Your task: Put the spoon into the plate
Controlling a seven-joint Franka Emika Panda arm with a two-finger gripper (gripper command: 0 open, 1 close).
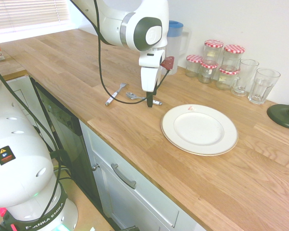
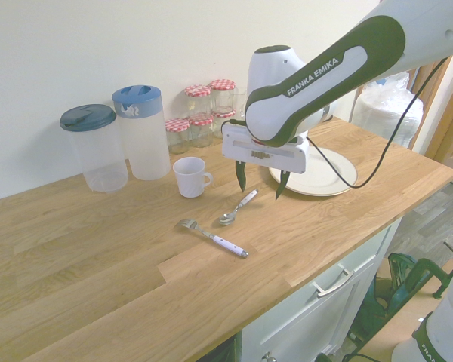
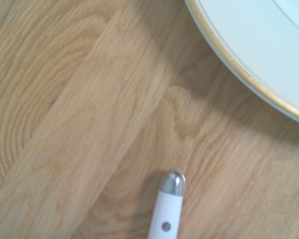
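A white robot arm's end effector [image 2: 262, 183] hangs above the handle end of a spoon [image 2: 228, 218], its two fingers spread apart and gripping nothing. The spoon lies on the wooden desk [image 1: 192, 179], between a fork [image 2: 215, 239] and a cream plate [image 1: 201, 130] near the desk's front edge. Reaching for the spoon seems the step in hand: best to center over its white handle, set one finger either side, lower gently almost to the wood, then close squarely.
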